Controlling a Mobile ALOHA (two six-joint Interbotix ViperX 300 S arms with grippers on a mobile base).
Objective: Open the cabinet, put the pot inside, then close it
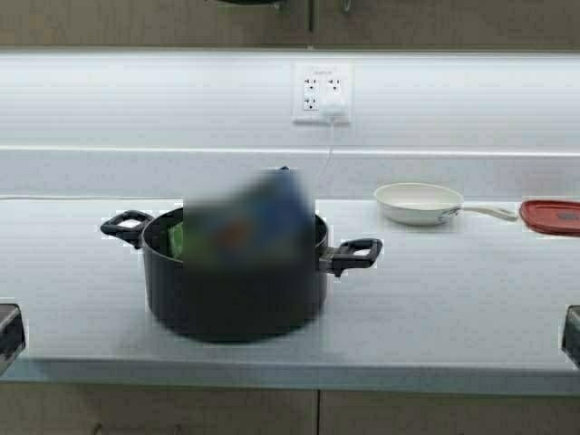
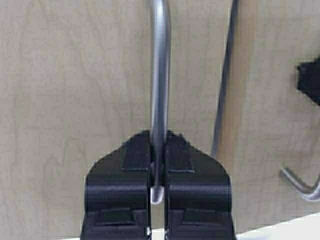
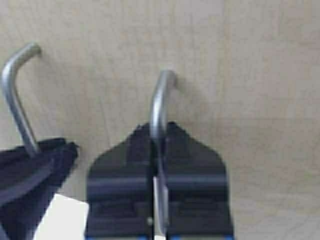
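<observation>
The black pot (image 1: 236, 290) stands on the grey counter (image 1: 453, 308), with a blue-green packet (image 1: 267, 213) sticking out of it. Only the lower edge of the cabinet (image 1: 453, 23) shows in the high view, above the wall. Both grippers are up at its tan doors, which look closed. In the left wrist view my left gripper (image 2: 158, 137) is shut on a slim metal handle (image 2: 160, 75) of one door (image 2: 75, 100). In the right wrist view my right gripper (image 3: 159, 129) is shut on the other door's handle (image 3: 160, 97). The left gripper (image 3: 30, 175) shows beside it on its own handle.
A small white frying pan (image 1: 419, 201) and a red lid (image 1: 553, 216) lie at the back right of the counter. A wall socket (image 1: 323, 93) with a white cord is behind the pot. Tan base cabinets (image 1: 181, 412) run under the counter's front edge.
</observation>
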